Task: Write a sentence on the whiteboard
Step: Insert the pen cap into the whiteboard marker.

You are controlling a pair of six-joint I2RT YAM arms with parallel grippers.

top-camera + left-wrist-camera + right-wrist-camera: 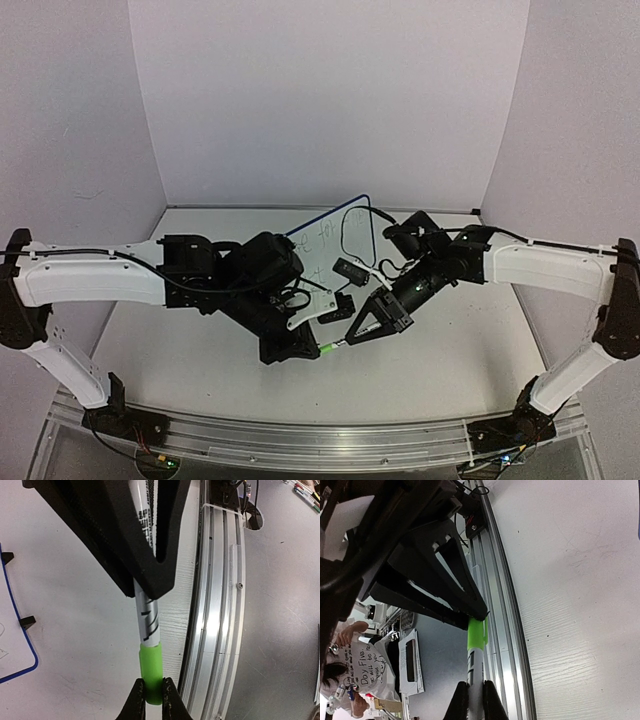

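Observation:
A marker (340,343) with a white barrel and green cap (327,348) hangs between my two grippers, low over the table in front of the whiteboard. My left gripper (318,350) is shut on the green cap (151,672). My right gripper (354,337) is shut on the white barrel (475,672). In the left wrist view my fingertips (135,702) pinch the cap's end. In the right wrist view the cap (476,635) runs into the left gripper's black jaws. The whiteboard (325,240), blue-rimmed with faint writing, stands behind the grippers; its corner shows in the left wrist view (12,650).
Small black blocks sit at the whiteboard's edge. An aluminium rail (215,605) runs along the table's near edge, also in the right wrist view (492,600). White walls enclose three sides.

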